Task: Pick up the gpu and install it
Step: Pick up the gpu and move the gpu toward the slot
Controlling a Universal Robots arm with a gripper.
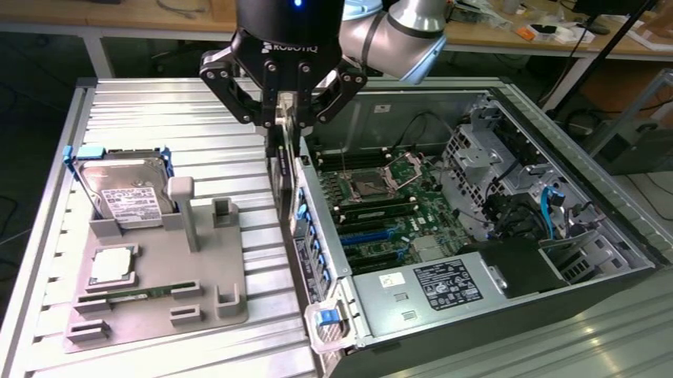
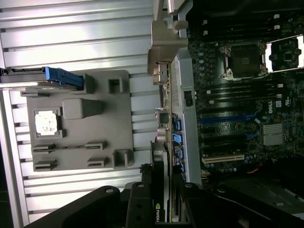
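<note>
At the exterior view's left, well away from the jaws, a grey tray (image 1: 210,276) lay on the slatted table (image 1: 158,110). It carried a hard drive (image 1: 126,193) propped in its far corner, a CPU (image 1: 112,266) nearer the camera and a memory stick (image 1: 137,293) just in front of that. In the middle the gripper (image 1: 285,110) hung from above with its jaws clenched on the gpu (image 1: 277,161). The card hung edge-on straight below the fingers, lifted clear of the tray and the table. It stood between the tray and the open case (image 1: 399,118), just beside the case's near wall. The wrist view showed the same grip: the gripper (image 2: 162,202) pinched the gpu (image 2: 161,142) by one end. The card ran out from the jaws along the outer side of that wall, with its metal bracket (image 2: 164,45) at the far end. The tray (image 2: 76,137) lay to one side of the card and the motherboard (image 2: 242,95) to the other. To the exterior view's right of the jaws, the motherboard (image 1: 373,206) lay flat inside the case. The power supply (image 1: 442,285) sat beside it, nearer the camera.
</note>
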